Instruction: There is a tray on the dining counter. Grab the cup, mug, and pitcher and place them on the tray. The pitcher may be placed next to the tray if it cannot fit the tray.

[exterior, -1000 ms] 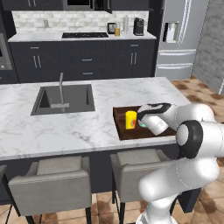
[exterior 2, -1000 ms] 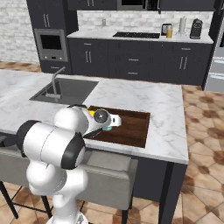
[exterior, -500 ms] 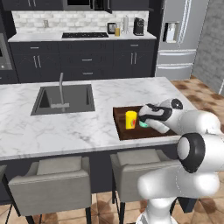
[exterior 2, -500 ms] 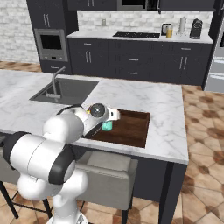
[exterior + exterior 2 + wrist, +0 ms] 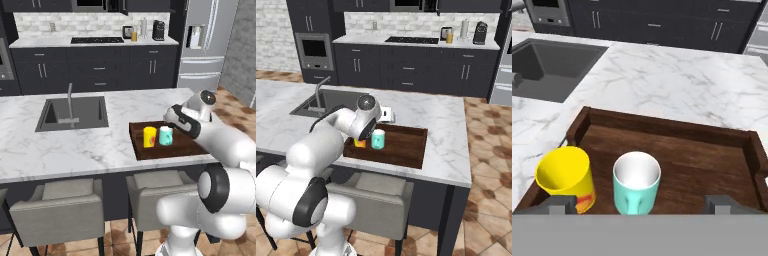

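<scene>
The dark wooden tray (image 5: 172,149) (image 5: 406,142) (image 5: 702,160) lies on the marble dining counter. In its left part the yellow cup (image 5: 149,137) (image 5: 564,177) and the teal mug (image 5: 165,135) (image 5: 378,139) (image 5: 637,182) stand upright side by side. My arm half hides the cup (image 5: 360,144) in the right base view. My gripper (image 5: 170,115) (image 5: 387,115) (image 5: 641,202) hovers open above them, holding nothing. The amber pitcher (image 5: 134,36) (image 5: 450,37) stands far off on the back counter.
A sink with a faucet (image 5: 70,102) (image 5: 318,95) is set into the counter left of the tray. On the back counter a paper-towel roll (image 5: 144,27) and a coffee machine (image 5: 158,30) stand to the right of the pitcher. Stools (image 5: 60,205) stand below the counter's front edge.
My hand has risen up and away from the teal mug, which stays standing on the tray beside the cup. The gripper has stayed open.
</scene>
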### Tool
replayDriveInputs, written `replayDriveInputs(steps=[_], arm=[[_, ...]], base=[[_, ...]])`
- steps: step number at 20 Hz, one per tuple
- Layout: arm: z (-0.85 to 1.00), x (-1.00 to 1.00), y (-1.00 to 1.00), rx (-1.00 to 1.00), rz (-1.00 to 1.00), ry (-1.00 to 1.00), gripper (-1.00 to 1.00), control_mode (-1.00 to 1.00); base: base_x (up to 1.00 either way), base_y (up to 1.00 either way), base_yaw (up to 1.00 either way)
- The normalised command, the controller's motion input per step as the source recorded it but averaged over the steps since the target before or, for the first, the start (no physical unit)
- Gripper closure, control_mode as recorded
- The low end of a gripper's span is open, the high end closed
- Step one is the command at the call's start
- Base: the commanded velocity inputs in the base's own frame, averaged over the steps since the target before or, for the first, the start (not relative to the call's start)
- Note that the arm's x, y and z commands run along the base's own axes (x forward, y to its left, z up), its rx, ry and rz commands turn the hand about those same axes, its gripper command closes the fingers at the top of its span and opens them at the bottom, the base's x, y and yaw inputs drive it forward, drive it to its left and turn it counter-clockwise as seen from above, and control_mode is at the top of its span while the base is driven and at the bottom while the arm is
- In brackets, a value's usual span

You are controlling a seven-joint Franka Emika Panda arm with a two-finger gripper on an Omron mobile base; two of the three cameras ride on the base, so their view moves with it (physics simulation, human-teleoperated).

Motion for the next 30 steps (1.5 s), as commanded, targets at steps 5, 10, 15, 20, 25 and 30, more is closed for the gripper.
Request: replayDriveInputs(steps=[5,10,15,20,25,30], arm=[[0.80,-0.15,-0.18,0.00,-0.05,0.15,-1.00,-1.00],[0.76,-0.22,-0.27,0.00,-0.05,0.15,-1.00,-1.00],[0.56,-0.21,-0.25,0.00,-0.06,0.10,-1.00,-1.00],[0.40,-0.26,-0.19,0.00,-0.05,0.09,-1.00,-1.00],[0.06,-0.47,-0.09,0.00,0.00,0.01,-1.00,-1.00],[0.00,-0.56,0.00,0.00,-0.02,0.00,-1.00,-1.00]], base=[[0.00,0.00,0.00],[0.00,0.00,0.00],[0.00,0.00,0.00],[0.00,0.00,0.00],[0.00,0.00,0.00],[0.00,0.00,0.00]])
